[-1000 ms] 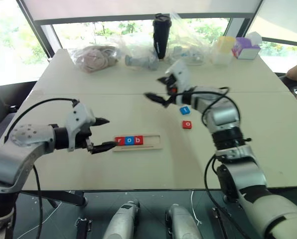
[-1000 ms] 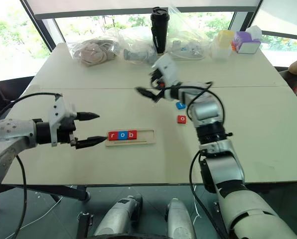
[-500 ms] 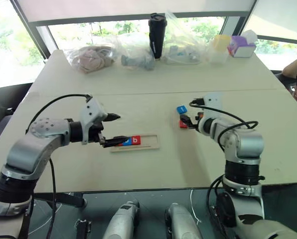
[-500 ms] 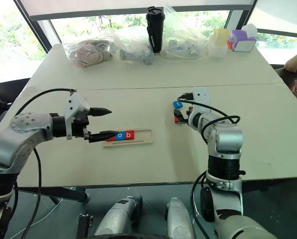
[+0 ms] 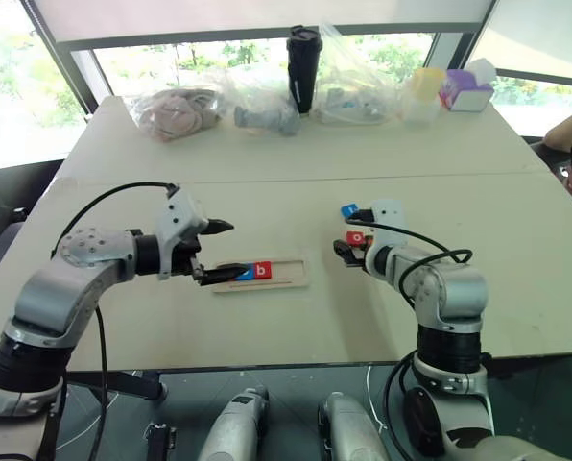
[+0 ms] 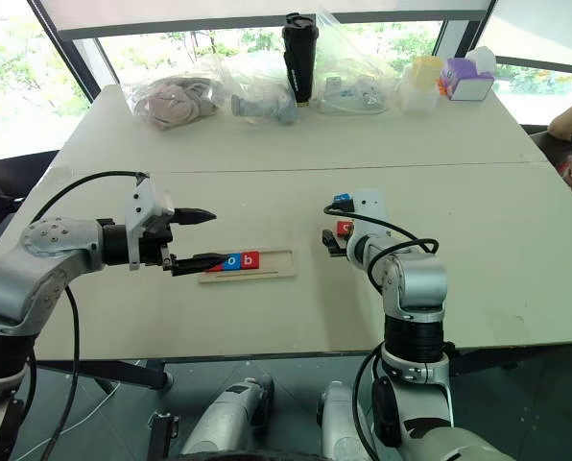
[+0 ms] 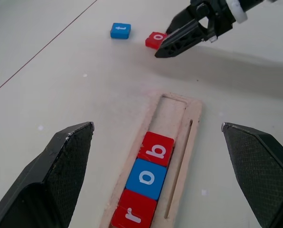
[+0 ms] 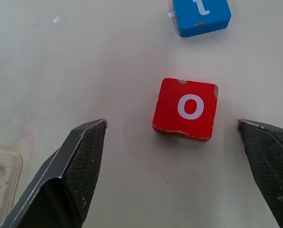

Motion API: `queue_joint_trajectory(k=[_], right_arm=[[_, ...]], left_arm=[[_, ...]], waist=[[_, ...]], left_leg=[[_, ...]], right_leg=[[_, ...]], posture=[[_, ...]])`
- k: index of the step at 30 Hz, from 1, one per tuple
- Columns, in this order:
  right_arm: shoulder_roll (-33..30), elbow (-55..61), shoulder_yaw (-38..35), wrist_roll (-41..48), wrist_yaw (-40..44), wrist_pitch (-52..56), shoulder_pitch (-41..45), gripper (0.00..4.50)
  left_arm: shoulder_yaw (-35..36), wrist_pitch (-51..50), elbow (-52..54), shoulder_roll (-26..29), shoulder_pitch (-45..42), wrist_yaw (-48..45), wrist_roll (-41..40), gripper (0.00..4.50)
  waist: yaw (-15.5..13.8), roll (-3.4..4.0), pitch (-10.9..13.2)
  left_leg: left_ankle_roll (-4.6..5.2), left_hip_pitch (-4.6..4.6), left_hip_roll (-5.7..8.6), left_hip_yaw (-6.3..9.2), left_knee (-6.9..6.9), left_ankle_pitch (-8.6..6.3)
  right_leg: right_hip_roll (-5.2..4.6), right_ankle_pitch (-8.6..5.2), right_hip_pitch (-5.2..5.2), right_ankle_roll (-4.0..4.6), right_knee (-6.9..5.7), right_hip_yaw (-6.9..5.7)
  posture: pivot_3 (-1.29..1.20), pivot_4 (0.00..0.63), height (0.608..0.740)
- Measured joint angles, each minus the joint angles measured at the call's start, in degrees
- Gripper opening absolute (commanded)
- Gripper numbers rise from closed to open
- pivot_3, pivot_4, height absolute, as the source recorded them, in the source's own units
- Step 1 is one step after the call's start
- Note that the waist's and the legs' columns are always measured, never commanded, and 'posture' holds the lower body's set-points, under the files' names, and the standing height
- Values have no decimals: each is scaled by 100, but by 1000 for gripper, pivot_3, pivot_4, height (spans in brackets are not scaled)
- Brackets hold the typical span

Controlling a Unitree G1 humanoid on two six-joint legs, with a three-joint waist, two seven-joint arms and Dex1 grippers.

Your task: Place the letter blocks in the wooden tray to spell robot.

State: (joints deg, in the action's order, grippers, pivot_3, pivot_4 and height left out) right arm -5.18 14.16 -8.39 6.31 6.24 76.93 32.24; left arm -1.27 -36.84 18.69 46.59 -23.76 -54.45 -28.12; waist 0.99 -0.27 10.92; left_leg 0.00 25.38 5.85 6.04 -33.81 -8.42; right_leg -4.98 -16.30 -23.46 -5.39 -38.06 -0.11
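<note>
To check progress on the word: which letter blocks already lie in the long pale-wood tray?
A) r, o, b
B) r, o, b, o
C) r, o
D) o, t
A: the long pale-wood tray holds the red r tile, blue o tile and red b tile; the red o tile and blue t tile lie on the table.

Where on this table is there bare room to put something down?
The near edge in front of the wooden tray is bare, and so is the stretch between the tray and the red o block. The table's right side is bare too. The far edge is crowded with plastic bags, a black tumbler and containers.
</note>
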Motion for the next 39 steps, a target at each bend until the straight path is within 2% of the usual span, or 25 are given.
queue_joint_trajectory(k=[1,6,7,14,17,20,23,27,35,37,39], right_arm=[[16,-32,18,-11,-41,-41,0,3669],[14,-183,99,-57,-189,-236,0,1156],[7,-194,118,-56,-191,-251,0,1119],[-208,-12,146,-29,-135,-40,-15,1119],[-354,552,65,53,-78,418,-120,1119],[-363,1630,-191,226,34,1217,-415,1119],[27,2467,-333,439,10,1512,-1051,1119],[916,3084,-510,757,-206,1519,-1714,1119],[966,3293,-515,1146,-765,1519,-1824,1119],[961,3290,-514,1284,-861,1519,-1849,2158],[940,3288,-510,1445,-936,1519,-1891,2911]], left_arm=[[0,-7,25,0,0,0,-2,4500],[0,-25,75,4,1,4,-1,4500],[0,-30,75,4,1,10,0,4500],[-5,-30,75,-75,-15,32,-9,4500],[-35,-29,71,-109,-65,-54,-9,4500],[-210,-13,33,-149,-200,-213,0,4500],[-367,6,-81,-195,-298,-351,23,4500],[-476,16,-227,-286,-488,-513,26,4500],[-481,16,-386,-278,-563,-712,119,4500],[-481,13,-385,-258,-563,-764,125,4500],[-481,8,-384,-200,-562,-806,129,4500]], waist=[[1,0,0],[8,0,0],[8,0,0],[-14,0,0],[-30,0,0],[-32,-1,0],[-19,-2,-1],[16,0,-1],[-16,0,-1],[-14,0,-1],[-12,0,-1]], left_leg=[[0,0,0,0,0,0],[0,-1,-1,0,0,0],[0,-1,-1,0,0,0],[0,1,-1,0,-1,0],[0,4,-1,1,0,0],[0,6,-1,4,2,0],[-1,5,-2,6,7,-1],[-7,4,-6,6,12,-5],[-12,0,-5,6,12,-7],[-12,0,-5,6,13,-7],[-12,0,-6,6,14,-7]], right_leg=[[0,0,0,0,0,0],[2,0,0,0,0,0],[2,0,0,0,0,0],[2,0,-1,0,1,-1],[0,0,-2,1,2,-1],[0,-1,-2,2,3,-3],[0,-10,-4,16,4,-4],[2,-10,-8,17,3,-3],[1,-11,-18,20,15,-4],[0,-11,-19,19,15,-4],[0,-11,-19,19,15,-4]], posture=[[0,150,740],[0,150,740],[0,150,740],[0,150,740],[0,150,740],[0,150,740],[0,150,740],[0,150,740],[0,150,740],[0,150,740],[0,150,740]])
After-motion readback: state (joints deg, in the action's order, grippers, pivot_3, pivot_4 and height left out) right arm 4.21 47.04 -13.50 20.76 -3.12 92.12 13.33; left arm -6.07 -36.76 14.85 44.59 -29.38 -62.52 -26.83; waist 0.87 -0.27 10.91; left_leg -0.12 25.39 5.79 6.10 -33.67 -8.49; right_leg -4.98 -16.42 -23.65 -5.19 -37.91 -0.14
